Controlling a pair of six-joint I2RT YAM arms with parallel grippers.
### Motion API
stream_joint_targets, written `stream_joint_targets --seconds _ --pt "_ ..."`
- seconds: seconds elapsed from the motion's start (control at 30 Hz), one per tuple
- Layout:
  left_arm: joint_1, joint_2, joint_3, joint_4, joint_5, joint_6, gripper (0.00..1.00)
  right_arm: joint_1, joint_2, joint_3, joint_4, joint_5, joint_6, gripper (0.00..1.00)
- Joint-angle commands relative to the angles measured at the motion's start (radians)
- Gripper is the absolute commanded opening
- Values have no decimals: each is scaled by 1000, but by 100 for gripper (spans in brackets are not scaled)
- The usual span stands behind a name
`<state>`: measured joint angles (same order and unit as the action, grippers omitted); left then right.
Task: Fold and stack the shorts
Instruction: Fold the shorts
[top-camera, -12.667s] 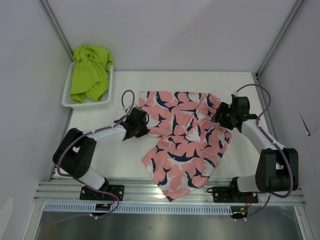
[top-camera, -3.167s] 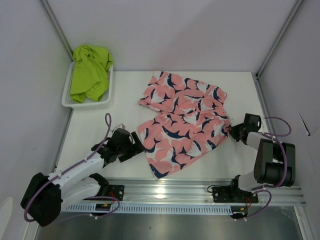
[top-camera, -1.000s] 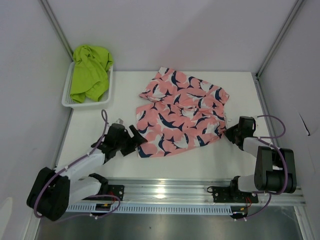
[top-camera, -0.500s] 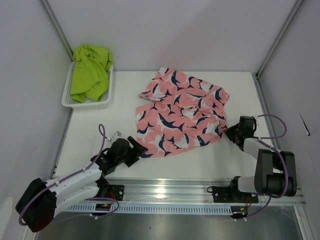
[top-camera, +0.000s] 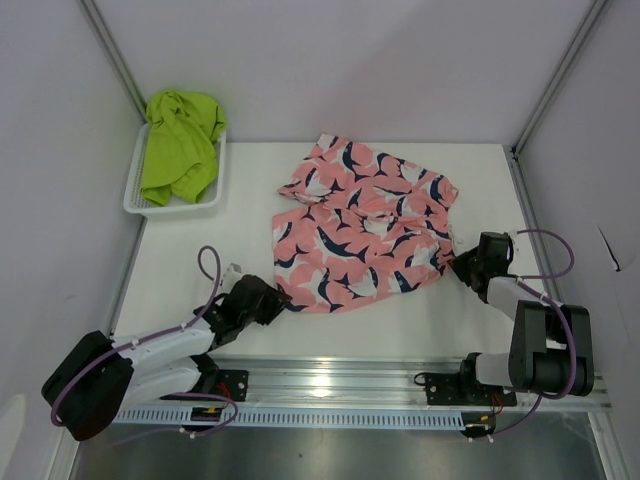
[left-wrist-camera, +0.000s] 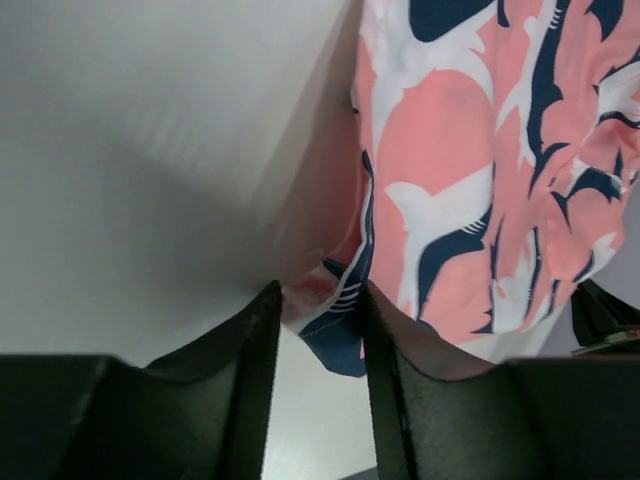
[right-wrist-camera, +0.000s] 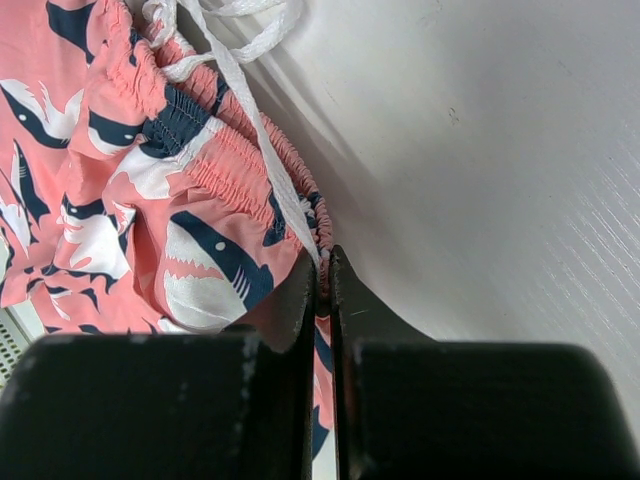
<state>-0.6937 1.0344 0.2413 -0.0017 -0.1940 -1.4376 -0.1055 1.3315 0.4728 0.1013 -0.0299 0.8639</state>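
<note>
Pink shorts (top-camera: 360, 235) with a navy-and-white print are spread on the table (top-camera: 200, 260), toward its right half, and lie opened out, not folded, the two legs side by side pointing left. Their near-left hem corner (left-wrist-camera: 338, 330) is straddled by the left gripper (left-wrist-camera: 318, 295), whose jaws are seen partly apart; whether the cloth is truly pinched cannot be told. At the right edge, the waistband (right-wrist-camera: 250, 190) beside the white drawstring (right-wrist-camera: 245, 90) is nipped by the right gripper (right-wrist-camera: 322, 265), its jaws pressed together on the fabric. The green shorts (top-camera: 180, 145) are heaped, crumpled, in the basket (top-camera: 135, 205) at the far left. The task is judged less than half done: the pink fold is not yet made, the green pair is unfolded, and nothing is stacked.
</note>
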Motion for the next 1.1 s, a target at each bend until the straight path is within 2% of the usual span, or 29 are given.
stream_joint_targets --seconds 0.0,0.07,0.33,0.53,0.67,0.9,0.93,1.07 --pt "-7 -22 -45 -9 -79 -24 39 6 -23 -3 18 27 7 0" --pt "-7 -19 -33 -14 -96 -18 39 7 -22 -3 20 24 9 0" --pt "-7 21 3 -4 -111 65 49 7 -9 -3 31 12 4 0" --pt "-6 32 23 14 -156 207 62 7 1 -6 43 -2 -2 0" --pt "2 29 23 81 -144 351 65 7 11 -6 52 -15 -5 0" --pt "57 133 1 235 23 399 64 6 12 -8 61 -27 -8 0" --pt "57 150 -3 299 77 399 64 6 12 -8 61 -27 -6 0" --pt "53 213 -30 374 154 367 55 6 17 -7 63 -31 -6 0"
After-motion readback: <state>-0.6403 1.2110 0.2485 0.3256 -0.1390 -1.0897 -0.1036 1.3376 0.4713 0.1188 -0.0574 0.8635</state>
